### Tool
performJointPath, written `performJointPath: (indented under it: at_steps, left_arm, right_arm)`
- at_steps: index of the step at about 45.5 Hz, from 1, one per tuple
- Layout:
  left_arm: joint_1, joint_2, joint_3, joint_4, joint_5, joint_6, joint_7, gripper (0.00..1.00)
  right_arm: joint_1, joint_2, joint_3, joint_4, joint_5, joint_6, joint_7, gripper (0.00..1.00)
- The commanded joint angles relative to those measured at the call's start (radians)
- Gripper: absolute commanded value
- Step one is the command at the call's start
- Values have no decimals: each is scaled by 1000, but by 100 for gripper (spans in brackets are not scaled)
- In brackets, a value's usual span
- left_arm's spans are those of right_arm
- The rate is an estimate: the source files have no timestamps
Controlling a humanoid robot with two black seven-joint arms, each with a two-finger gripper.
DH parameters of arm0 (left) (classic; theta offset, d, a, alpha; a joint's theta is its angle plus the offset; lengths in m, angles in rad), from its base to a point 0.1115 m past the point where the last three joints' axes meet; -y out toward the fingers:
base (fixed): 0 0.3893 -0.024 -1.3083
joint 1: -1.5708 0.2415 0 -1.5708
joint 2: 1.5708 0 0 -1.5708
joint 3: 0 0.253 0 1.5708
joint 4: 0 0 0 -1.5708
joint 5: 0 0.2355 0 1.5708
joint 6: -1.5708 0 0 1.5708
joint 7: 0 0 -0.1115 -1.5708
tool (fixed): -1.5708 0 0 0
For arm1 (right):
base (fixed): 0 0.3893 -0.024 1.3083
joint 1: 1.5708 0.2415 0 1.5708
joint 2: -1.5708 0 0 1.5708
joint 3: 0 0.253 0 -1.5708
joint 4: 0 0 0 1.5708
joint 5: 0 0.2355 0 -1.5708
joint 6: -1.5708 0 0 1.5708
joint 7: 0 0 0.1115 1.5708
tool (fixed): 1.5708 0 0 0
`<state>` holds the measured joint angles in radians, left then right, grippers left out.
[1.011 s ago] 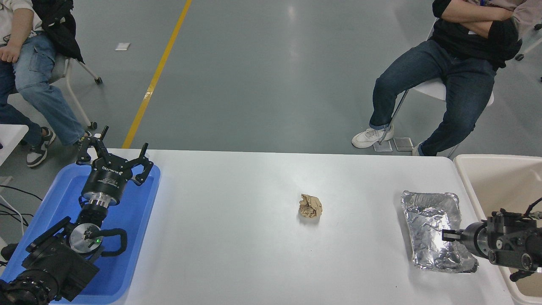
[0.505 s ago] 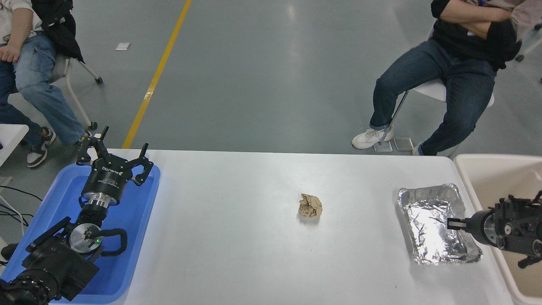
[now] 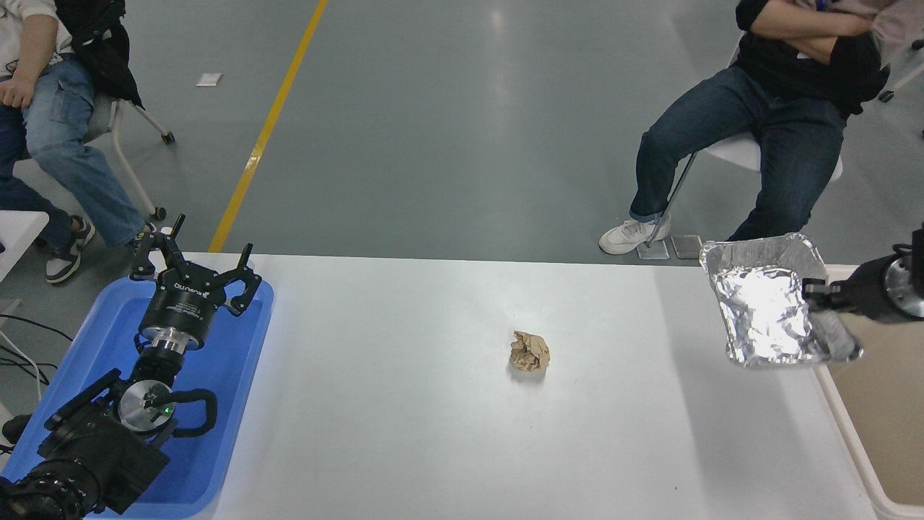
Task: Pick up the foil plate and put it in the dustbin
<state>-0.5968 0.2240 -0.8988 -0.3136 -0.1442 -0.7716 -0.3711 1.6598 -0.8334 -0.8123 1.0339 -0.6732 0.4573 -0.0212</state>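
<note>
The shiny silver foil plate [image 3: 765, 307] hangs in the air above the table's right edge, tilted with its inside facing me. My right gripper [image 3: 814, 291] comes in from the right edge and is shut on the plate's right rim. The beige dustbin [image 3: 848, 426] stands beside the table at the right; only part of its rim and inner wall shows, and the plate overlaps its far-left corner. My left gripper [image 3: 193, 273] is parked over the blue tray at the lower left, fingers spread open and empty.
A crumpled brown paper ball [image 3: 529, 352] lies mid-table. A shallow blue tray [image 3: 238, 361] sits at the left under the left arm. Two seated people are beyond the table's far edge, one at the top left [image 3: 43, 123], one at the top right [image 3: 787, 123].
My right gripper has lifted the foil plate off the table and carried it up and to the right, toward the dustbin. The plate has tilted. The left arm has not moved.
</note>
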Motion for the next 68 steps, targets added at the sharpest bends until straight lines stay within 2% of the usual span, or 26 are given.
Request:
performJointPath:
  at_steps: [1,11,48,55,62,68]
  left_arm:
    - [0,0,0,-1,0,-2,-2,100]
    - [0,0,0,-1,0,0,0,100]
    - [0,0,0,1,0,0,0,100]
    - [0,0,0,1,0,0,0,100]
    - [0,0,0,1,0,0,0,100]
    - [0,0,0,1,0,0,0,100]
  right_arm:
    - [251,-29,-80,17,4,156,0,0]
    - [376,-15,-102,26,0,224,0,0]
    - [322,7,-113,12,-5,204,-2,0]
    - [168,7,-111,-96,-5,130,-2,0]
    - [-46,8,-102,-308,6,63,-2,0]
    - [-202,48,-82,-454,17,-12,-2,0]
